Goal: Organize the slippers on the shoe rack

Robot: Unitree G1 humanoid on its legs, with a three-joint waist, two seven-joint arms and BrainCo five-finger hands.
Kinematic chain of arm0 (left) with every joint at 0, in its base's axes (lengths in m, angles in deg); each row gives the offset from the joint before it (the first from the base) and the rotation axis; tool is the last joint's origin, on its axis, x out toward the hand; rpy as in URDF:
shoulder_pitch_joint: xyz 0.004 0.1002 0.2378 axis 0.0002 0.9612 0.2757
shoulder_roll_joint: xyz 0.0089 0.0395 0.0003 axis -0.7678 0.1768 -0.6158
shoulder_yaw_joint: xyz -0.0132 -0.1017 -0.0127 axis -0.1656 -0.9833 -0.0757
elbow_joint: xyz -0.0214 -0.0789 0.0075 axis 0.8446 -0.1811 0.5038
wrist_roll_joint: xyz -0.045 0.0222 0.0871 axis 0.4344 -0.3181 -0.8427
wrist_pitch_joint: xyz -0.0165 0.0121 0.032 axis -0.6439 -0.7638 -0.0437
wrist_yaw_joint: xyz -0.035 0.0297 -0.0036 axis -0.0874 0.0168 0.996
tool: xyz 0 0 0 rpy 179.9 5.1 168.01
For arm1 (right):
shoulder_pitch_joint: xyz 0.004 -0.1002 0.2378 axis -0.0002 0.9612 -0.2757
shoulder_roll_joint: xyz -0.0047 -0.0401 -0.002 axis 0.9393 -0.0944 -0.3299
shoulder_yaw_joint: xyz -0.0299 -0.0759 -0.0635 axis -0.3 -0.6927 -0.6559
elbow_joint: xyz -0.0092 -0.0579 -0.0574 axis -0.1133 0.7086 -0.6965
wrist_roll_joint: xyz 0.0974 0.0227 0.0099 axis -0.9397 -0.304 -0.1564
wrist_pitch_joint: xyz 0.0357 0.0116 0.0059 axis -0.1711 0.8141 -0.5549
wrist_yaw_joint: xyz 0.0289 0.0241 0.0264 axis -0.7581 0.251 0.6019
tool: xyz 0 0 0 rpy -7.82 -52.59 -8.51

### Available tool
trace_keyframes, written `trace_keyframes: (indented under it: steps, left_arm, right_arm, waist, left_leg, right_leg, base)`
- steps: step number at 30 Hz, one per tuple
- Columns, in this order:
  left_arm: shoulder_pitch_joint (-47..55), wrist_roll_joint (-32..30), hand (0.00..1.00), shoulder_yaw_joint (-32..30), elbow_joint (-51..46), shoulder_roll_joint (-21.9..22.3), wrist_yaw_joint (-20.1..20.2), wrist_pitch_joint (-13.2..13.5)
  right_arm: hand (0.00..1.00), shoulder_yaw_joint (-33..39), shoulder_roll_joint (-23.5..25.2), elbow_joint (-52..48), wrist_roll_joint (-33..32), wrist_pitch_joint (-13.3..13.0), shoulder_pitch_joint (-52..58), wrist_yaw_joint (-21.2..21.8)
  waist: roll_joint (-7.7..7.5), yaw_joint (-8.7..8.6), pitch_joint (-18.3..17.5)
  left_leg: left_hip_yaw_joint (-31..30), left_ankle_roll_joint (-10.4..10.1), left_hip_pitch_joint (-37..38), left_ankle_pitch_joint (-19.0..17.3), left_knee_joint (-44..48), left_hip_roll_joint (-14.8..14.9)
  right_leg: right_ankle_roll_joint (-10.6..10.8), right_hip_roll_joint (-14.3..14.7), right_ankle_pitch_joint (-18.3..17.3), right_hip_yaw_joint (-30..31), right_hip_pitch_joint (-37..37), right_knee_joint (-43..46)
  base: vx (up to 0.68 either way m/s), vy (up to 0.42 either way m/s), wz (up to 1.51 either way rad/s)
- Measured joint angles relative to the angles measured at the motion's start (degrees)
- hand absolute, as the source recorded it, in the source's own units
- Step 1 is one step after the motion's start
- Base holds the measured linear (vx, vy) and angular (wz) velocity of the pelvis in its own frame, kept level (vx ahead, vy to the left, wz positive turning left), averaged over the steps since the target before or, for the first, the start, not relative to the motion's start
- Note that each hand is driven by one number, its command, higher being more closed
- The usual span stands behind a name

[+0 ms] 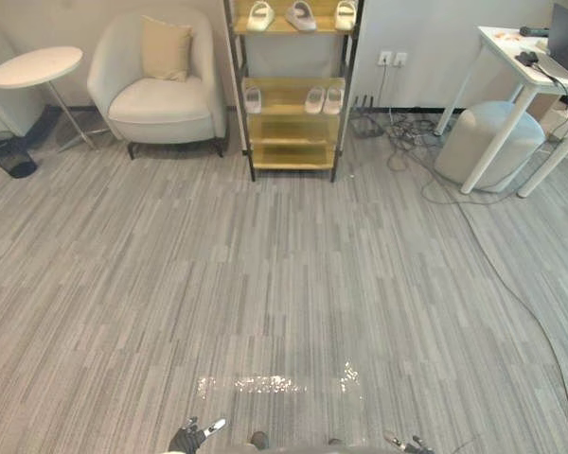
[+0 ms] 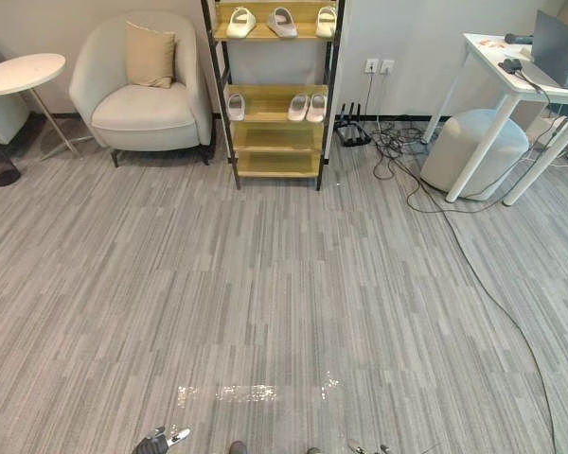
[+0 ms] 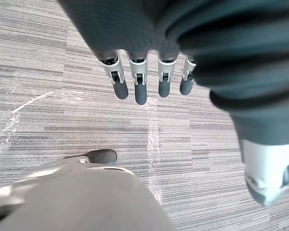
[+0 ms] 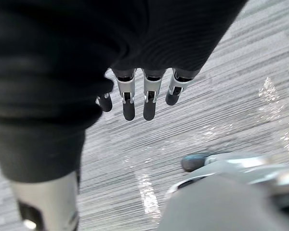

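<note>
Grey striped floor point(image 1: 284, 284) spreads across the frame. A pale armchair point(image 1: 161, 80) sits at upper left. Beside it, at top centre, the shoe rack point(image 1: 293, 142) carries white slippers point(image 1: 300, 15) on its top and middle shelves. The left robot hand point(image 3: 139, 89) and right robot hand point(image 4: 149, 101) hang above the floor, fingers straight, holding nothing.

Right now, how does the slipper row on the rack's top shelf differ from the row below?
Spacing: the top-shelf slippers sit spread apart; the lower-shelf slippers are one alone at the left and two side by side at the right. Pose: the middle top-shelf slipper lies askew; the lower-shelf slippers all point straight. Shared: three pale slippers showing per row on the shoe rack.
</note>
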Motion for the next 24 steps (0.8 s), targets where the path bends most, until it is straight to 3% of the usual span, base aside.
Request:
trace_keyframes:
  steps: [3,9,20,23,24]
  left_arm:
    - [-0.5,-0.06,0.0,0.02,0.56,-0.06,-0.03,0.03]
    - [-1.4,-1.1,0.0,0.24,0.58,-0.35,-0.04,0.06]
    - [-1.48,-1.1,0.0,1.15,0.59,-0.38,-0.17,0.06]
    - [-2.35,-1.06,0.0,1.15,0.59,-0.62,-0.17,0.06]
    - [-2.79,-1.03,0.0,1.17,0.54,-0.52,-0.2,0.06]
  right_arm:
    - [0.0,0.41,0.28,0.01,0.0,-0.16,-0.86,-0.23]
    - [0.0,2.16,0.65,-0.04,0.02,-0.25,-1.43,-0.35]
    - [0.0,2.02,0.59,-0.1,-0.04,-0.21,-1.26,-0.27]
    - [0.0,1.9,0.47,-0.07,-1.04,-0.29,-1.27,-0.27]
    - [0.0,1.68,0.18,-0.07,-2.15,-0.35,-1.33,-0.26]
  waist:
    - [-0.11,0.0,0.27]
    - [-0.56,0.03,1.42]
    - [-0.14,0.0,1.62]
    - [-0.29,-0.17,2.08]
    - [0.25,0.01,3.07]
  left_leg:
    - [1.21,-0.12,0.81,-0.07,-0.54,-0.13]
    - [2.44,-0.62,2.25,-0.41,-0.9,-0.25]
    - [4.37,-0.35,3.01,-0.25,-0.94,-0.01]
    - [4.68,-0.88,-0.88,-4.2,5.82,0.94]
    - [4.86,-1.32,-3.81,-8.42,13.55,2.64]
  right_leg:
    - [1.16,-0.09,0.71,-0.23,0.75,-1.08]
    - [1.39,-0.24,0.84,-0.06,1.43,-1.08]
    - [0.02,0.0,1.69,0.19,1.46,-2.01]
    - [-0.55,0.15,1.01,-0.25,1.18,-1.45]
    - [-1.2,0.7,0.09,-0.44,1.36,-0.41]
  base:
    - [0.04,-0.006,-0.11]
    - [-0.01,-0.012,-0.1]
    - [-0.06,-0.033,-0.09]
    - [-0.04,-0.053,-0.03]
    - [-0.02,-0.067,-0.16]
